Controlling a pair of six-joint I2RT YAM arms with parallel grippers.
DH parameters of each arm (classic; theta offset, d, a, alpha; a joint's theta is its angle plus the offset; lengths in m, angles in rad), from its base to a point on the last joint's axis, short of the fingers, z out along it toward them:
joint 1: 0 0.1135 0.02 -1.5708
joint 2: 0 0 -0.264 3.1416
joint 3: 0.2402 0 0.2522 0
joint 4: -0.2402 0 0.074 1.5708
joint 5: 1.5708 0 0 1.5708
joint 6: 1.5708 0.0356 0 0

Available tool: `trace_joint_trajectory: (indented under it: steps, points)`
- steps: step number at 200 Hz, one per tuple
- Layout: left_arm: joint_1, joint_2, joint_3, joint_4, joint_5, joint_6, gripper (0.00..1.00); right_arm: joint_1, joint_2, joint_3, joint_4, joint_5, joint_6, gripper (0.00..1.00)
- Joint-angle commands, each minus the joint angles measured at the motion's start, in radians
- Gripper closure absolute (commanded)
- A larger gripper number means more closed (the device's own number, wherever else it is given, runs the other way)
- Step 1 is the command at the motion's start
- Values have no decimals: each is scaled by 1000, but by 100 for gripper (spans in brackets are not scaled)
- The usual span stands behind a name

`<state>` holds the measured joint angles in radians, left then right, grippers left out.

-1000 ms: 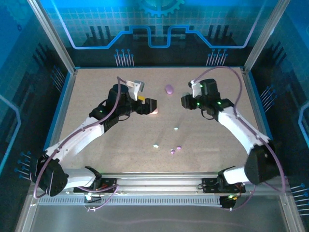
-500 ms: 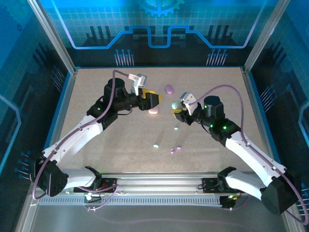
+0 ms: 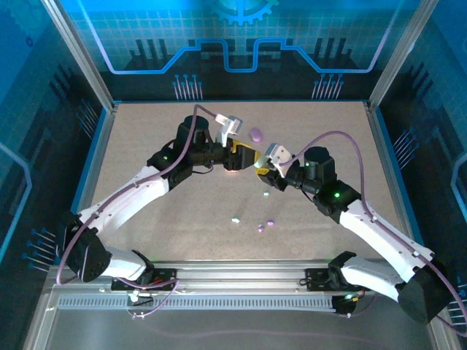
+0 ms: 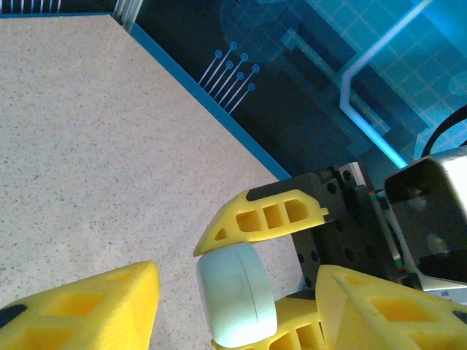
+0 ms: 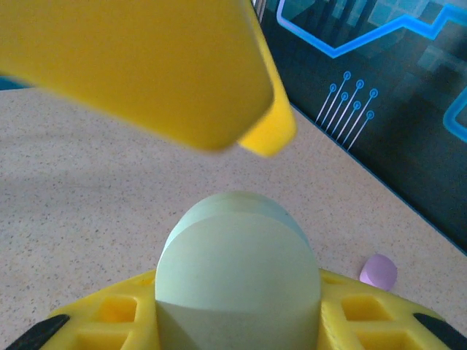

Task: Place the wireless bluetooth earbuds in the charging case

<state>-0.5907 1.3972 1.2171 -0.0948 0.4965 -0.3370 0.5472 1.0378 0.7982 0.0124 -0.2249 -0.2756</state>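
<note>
The right gripper (image 5: 237, 315) is clamped on a mint-green charging case (image 5: 237, 262). The case sits between the yellow jaws of the left gripper (image 4: 237, 275), which stand wider than it and, as far as I can see, aren't touching it. The earbuds (image 3: 267, 194) lie loose on the table (image 3: 146, 131), nearer than both jaws and well apart from them.

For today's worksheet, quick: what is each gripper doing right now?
Left gripper: open, jaws either side of the mint-green oval plastic case.
Right gripper: closed, holding that case.
</note>
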Motion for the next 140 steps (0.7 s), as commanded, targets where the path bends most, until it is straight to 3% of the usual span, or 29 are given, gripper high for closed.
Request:
trace_joint_trajectory:
  steps: [1,66,140]
  points:
    - [-17,20,41,-35,39,25,42,22,-24,12,60,19,-28,67]
    - [-39,70,85,-104,43,44,48,45,-23,18,74,66,-50,67]
    - [-40,60,80,-72,40,-6,72,74,-38,5,135,100,-86,62]
